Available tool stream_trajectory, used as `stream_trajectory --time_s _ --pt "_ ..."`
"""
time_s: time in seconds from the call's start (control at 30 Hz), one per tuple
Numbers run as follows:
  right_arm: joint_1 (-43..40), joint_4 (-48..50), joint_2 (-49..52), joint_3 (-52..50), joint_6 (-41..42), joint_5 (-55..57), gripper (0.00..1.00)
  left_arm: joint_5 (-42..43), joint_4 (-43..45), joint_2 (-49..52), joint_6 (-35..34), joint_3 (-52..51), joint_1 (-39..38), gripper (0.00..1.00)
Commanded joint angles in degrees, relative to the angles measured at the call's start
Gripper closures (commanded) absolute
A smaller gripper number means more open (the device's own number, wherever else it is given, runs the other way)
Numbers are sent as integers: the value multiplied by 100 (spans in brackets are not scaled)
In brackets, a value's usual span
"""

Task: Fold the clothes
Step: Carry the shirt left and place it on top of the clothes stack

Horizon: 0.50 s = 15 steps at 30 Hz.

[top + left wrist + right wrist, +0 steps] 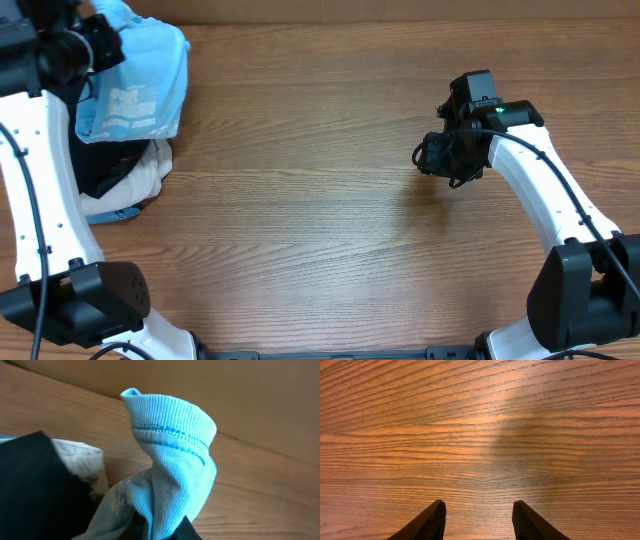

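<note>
The light sky-blue T-shirt (pixel 135 85) hangs bunched at the far left of the table, with white print showing on it. My left gripper (pixel 95 45) is shut on its ribbed collar (pixel 172 455), which stands up above the jaws in the left wrist view. The shirt droops over the black and cream garments below it. My right gripper (pixel 440 155) is open and empty over bare wood at the right; its two dark fingertips (pixel 479 515) frame only the tabletop.
A black folded garment (pixel 100 165) and a cream folded garment (pixel 135 185) lie stacked at the left edge; both show in the left wrist view, black (pixel 35 490) and cream (pixel 82 457). A brown wall (pixel 225 390) backs the table.
</note>
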Motion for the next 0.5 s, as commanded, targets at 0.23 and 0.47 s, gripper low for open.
stream_trajectory --time_s 0.23,0.47 --pt "-2 -31 -85 70 -42 79 53 -610 186 -297 -273 114 702 91" --pt "-2 -44 -85 70 -42 79 53 -1147 190 -42 -225 101 1075 89"
